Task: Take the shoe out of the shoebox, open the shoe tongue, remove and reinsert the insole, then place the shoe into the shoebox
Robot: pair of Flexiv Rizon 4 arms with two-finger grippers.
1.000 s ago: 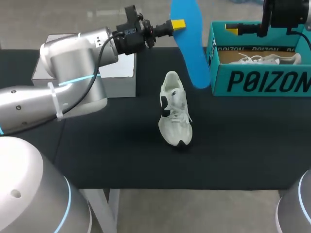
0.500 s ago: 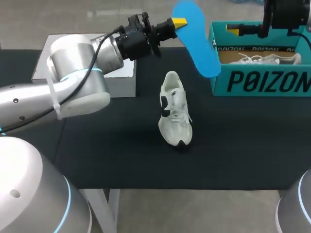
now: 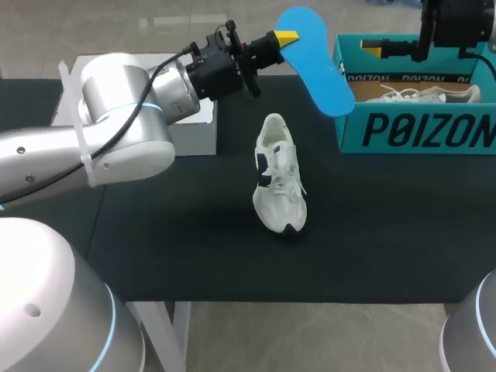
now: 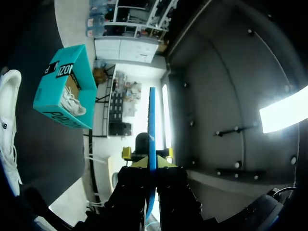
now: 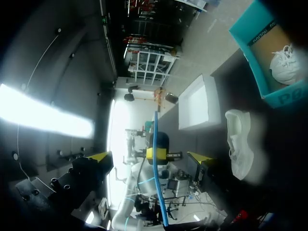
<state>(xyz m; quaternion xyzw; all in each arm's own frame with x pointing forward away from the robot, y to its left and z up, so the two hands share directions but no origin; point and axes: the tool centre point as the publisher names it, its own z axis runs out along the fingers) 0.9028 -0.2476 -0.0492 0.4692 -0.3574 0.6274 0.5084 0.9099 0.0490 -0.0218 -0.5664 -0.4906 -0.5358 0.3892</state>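
The insole (image 3: 314, 58) hangs in the air above the table (image 3: 387, 232), pinched at one end by the left gripper (image 3: 285, 36). Its free end is near the shoebox's (image 3: 418, 128) corner. The head view shows its broad blue face, while the left wrist view shows it edge-on (image 4: 152, 120), clamped between both fingers. The shoe (image 3: 279, 172) sits on the table, apart from the shoebox, which holds a second shoe (image 3: 418, 94). Only the right wrist view shows the right gripper (image 5: 149, 157) spread wide, grasping nothing. In the head view it sits over the shoebox's far rim. The left arm comes in level above a white box (image 3: 194, 128), with its gripper pointing toward the shoebox.
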